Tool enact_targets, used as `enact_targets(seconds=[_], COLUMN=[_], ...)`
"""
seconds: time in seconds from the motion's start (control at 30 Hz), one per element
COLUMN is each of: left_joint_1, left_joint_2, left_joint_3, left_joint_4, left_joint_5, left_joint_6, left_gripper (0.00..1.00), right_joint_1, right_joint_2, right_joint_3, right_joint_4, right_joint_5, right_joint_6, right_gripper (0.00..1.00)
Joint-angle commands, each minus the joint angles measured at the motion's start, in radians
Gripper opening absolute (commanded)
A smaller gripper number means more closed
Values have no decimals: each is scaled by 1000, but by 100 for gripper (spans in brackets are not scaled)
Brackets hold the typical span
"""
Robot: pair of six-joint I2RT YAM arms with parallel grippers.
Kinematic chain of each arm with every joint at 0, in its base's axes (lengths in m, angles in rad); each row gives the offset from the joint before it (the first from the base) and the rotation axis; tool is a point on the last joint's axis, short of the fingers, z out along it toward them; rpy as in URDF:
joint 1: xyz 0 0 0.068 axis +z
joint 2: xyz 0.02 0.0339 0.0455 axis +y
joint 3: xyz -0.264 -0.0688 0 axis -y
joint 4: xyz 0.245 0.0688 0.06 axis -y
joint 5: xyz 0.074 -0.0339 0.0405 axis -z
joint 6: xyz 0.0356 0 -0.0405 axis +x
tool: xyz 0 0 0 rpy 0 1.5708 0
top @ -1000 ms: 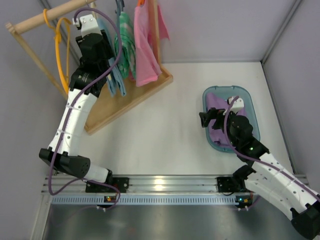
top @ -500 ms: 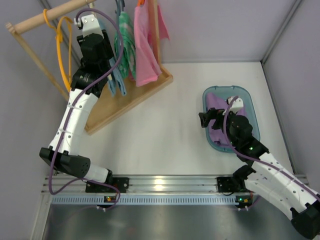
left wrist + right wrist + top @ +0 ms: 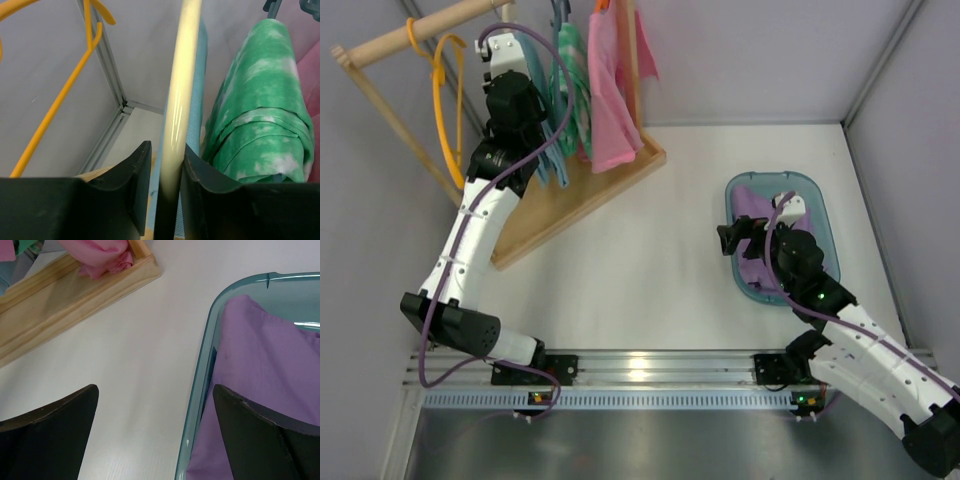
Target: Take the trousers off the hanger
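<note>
**Left fingers set on the hanger at the rack, upper left of the overhead view; right arm idle over the bin.**

A yellow-orange hanger hangs bare at far left, apart from the work. Next to it, the left gripper straddles the cream hanger. Its fingers stand narrow on either side of the hanger, but a sliver of blue shows beside one pad, so a firm clamp cannot be confirmed. Holding the frame would likely steady it for stripping. The trousers are draped on the hanger directly behind the bar, not yet removed. The green garment and the pink garment hang to the right. At right on the counter, the right gripper hovers with fingers fully spread and empty at the rim of the bin, which holds purple cloth.
</note>
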Motion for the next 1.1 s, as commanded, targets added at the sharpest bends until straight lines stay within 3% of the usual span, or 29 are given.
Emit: enact_targets(seconds=[0.0, 0.2, 0.27, 0.3, 0.63, 1.07], left_joint_1=[4, 4, 4, 6, 4, 4], left_joint_2=[-27, -37, -43, -44, -83, -92], left_joint_3=[-7, -7, -5, -4, 19, 166], left_joint_4=[64, 72, 73, 73, 102, 104], left_joint_5=[-17, -2, 6, 18, 17, 26], left_joint_6=[19, 22, 23, 23, 23, 86], left_gripper=[32, 18, 3, 0, 0, 0], right_joint_1=[13, 13, 13, 13, 11, 13], right_joint_2=[1, -4, -4, -5, -8, -5], right_joint_3=[42, 41, 41, 39, 39, 44], right_joint_4=[23, 22, 20, 22, 19, 19], right_joint_5=[-4, -3, -1, -1, 0, 12], right_joint_6=[-3, -1, -1, -1, -3, -4], right_gripper=[99, 99, 99, 99, 99, 99])
